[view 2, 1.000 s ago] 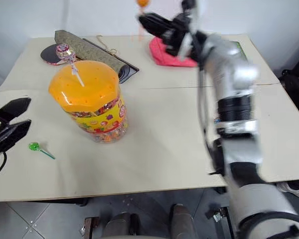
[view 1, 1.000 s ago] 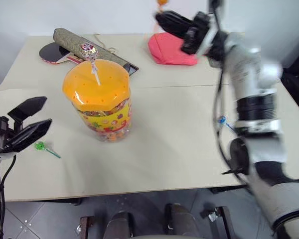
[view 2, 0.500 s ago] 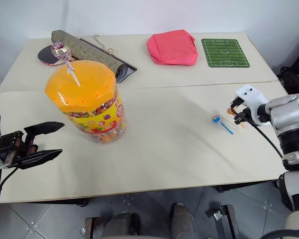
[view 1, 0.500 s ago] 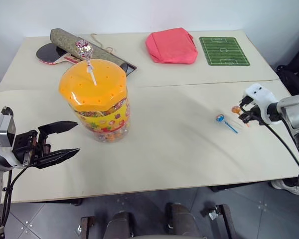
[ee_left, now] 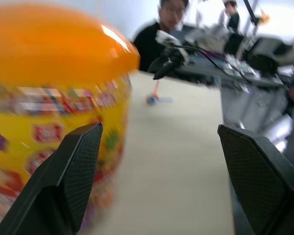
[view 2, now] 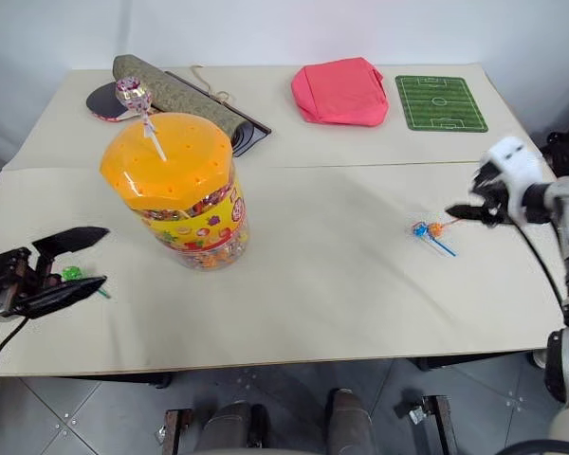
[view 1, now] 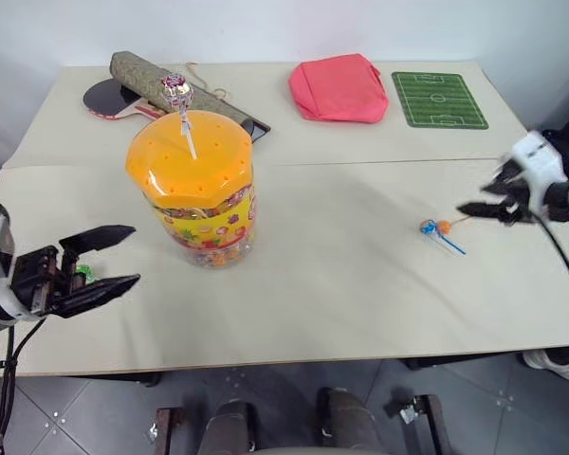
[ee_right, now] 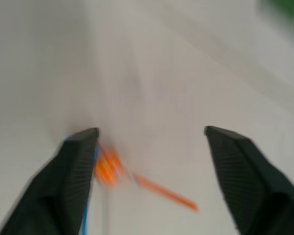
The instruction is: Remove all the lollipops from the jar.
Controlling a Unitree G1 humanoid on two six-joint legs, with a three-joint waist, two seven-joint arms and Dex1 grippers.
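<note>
Bench: pale top taking up most of the head views; a seam runs across it at mid-height; its near edge crosses the lower part of the frame with tiled floor below. The widest bare stretch lies in the centre, between the jar and the two loose candies at right.
Jar: stands upright at centre-left, orange lid with small holes on top, yellow candy-print label around the body.
Pink-purple lollipop: the one candy in the jar's lid; its stick goes down through a hole in the lid and leans, head up toward the upper left.
Far edge clutter: a rolled olive mat lying over a table-tennis paddle at upper left, just behind the jar; a red pouch at upper centre; a green football-pitch mat at upper right.
Left claw: at lower left, over the bench's left end, fingers spread wide and empty, pointing toward the jar.
Right claw: at the right edge, fingers spread apart with nothing between them, tips just beside the orange candy.
Orange lollipop: flat on the bench at right, beside the blue one.
Blue lollipop: flat, stick pointing toward the lower right.
Green lollipop: on the bench at lower left, partly hidden by the left claw's fingers.
</note>
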